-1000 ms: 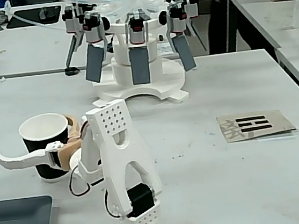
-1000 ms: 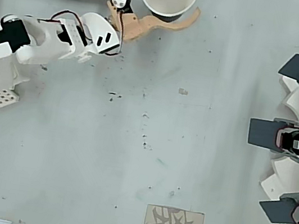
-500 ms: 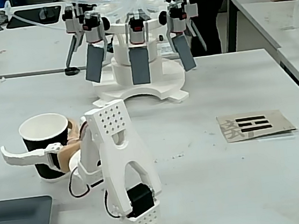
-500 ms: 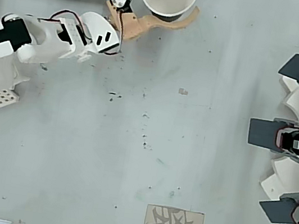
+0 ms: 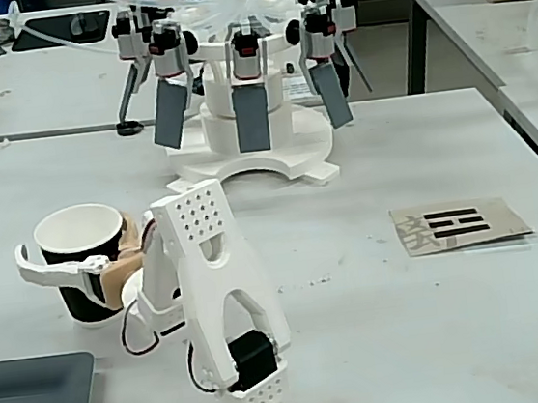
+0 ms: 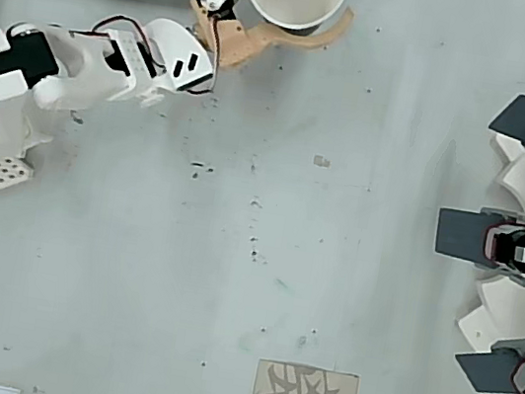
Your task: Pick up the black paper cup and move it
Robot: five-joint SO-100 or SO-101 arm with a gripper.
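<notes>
Claw bracketing the cup, not yet pinching.

The black paper cup stood upright on the surface at its left edge in the fixed view, between the spread fingers of the claw. A good grasp would squeeze gently, below the rim, so the thin wall did not buckle, then lift straight up.

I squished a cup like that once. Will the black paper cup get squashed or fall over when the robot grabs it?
The black paper cup with a white inside looks empty, so it is probably light. Thin paper walls may dent if the tool squeezes hard. Its base is narrower than its rim, so a sideways push could tip it.
</notes>
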